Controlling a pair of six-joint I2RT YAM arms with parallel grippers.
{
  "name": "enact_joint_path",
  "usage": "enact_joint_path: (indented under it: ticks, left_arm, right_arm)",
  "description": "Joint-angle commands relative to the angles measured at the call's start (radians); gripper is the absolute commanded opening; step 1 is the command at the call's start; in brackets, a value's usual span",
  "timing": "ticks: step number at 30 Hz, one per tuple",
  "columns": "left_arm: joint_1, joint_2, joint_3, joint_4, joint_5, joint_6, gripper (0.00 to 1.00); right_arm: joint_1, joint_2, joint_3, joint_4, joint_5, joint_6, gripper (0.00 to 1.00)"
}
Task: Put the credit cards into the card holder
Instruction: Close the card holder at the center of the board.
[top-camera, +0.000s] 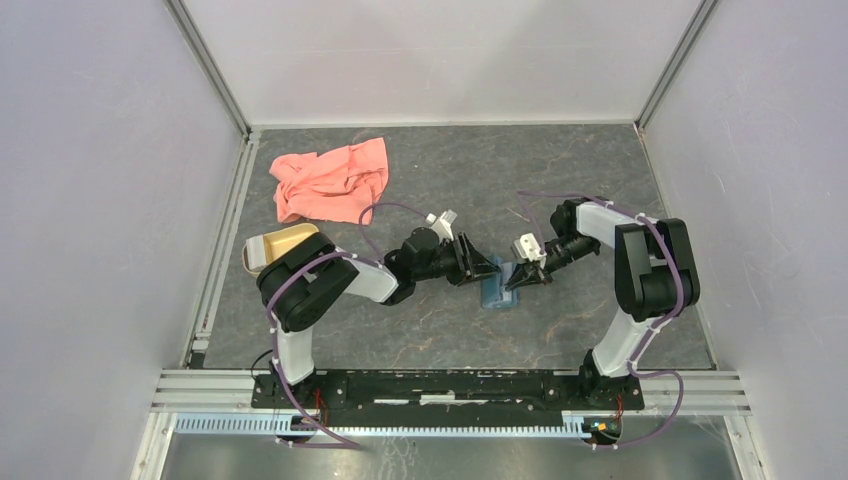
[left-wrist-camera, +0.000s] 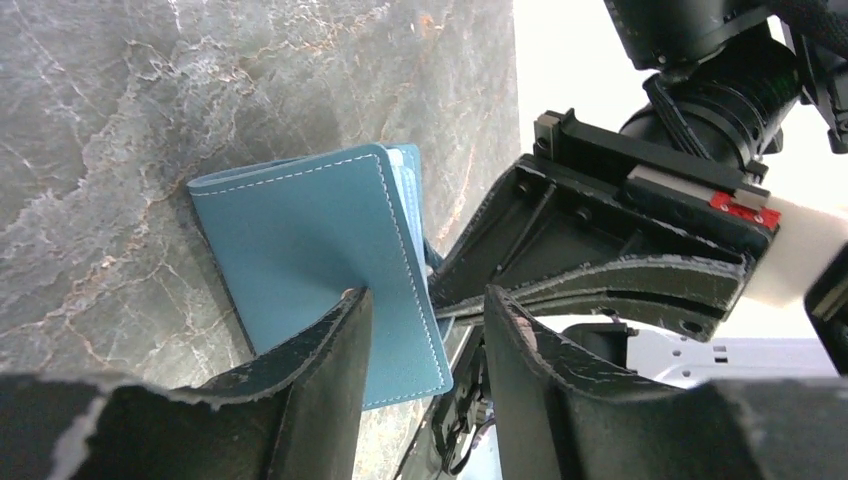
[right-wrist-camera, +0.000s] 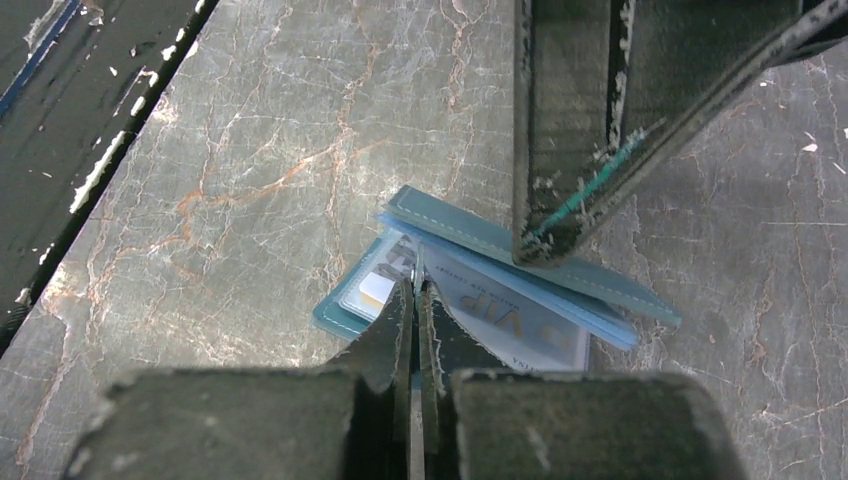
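Right wrist view: right gripper (right-wrist-camera: 415, 283) is pinching, jaws closed to a slit, the edge of the pale card (right-wrist-camera: 500, 322), which is lying under the lifted cover of the card holder (right-wrist-camera: 455, 228) at mid-desk. Left gripper (left-wrist-camera: 425, 295) is straddling that cover's free edge, jaws narrowly parted; whether it is clamping cannot be told. Judgement: the card is calling for a flat, square push, cover propped open.

left claw (left-wrist-camera: 428, 302) spread; right claw (right-wrist-camera: 415, 292) pinched closed

Credit card (right-wrist-camera: 510, 325) apparently inside card holder (top-camera: 497, 295); cloth (top-camera: 330, 182) behind it, dish (top-camera: 272, 247) left.
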Motion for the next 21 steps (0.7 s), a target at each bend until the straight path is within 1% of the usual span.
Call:
enact_joint_path:
  ticks: [1,4,8,13,18,21]
  left_arm:
    - [-0.005,0.026,0.066,-0.154,-0.077,0.087,0.51]
    - [-0.004,0.059,0.097,-0.183,-0.088,0.089,0.45]
    - [-0.005,0.089,0.130,-0.192,-0.081,0.090,0.38]
    - [-0.009,0.093,0.158,-0.231,-0.077,0.118,0.34]
    - [-0.030,0.121,0.214,-0.318,-0.083,0.167,0.32]
    - [-0.035,0.142,0.226,-0.327,-0.083,0.178,0.31]
  right_arm:
    - [-0.023,-0.002,0.002,-0.059,-0.064,-0.072,0.00]
    - [-0.057,-0.022,-0.041,-0.058,-0.098,-0.141,0.00]
    - [-0.077,-0.020,-0.069,-0.059,-0.113,-0.176,0.02]
    - [-0.077,-0.026,-0.078,-0.060,-0.124,-0.187,0.03]
    - [-0.078,-0.065,-0.096,-0.060,-0.155,-0.209,0.05]
    - [-0.083,-0.073,-0.102,-0.061,-0.156,-0.213,0.07]
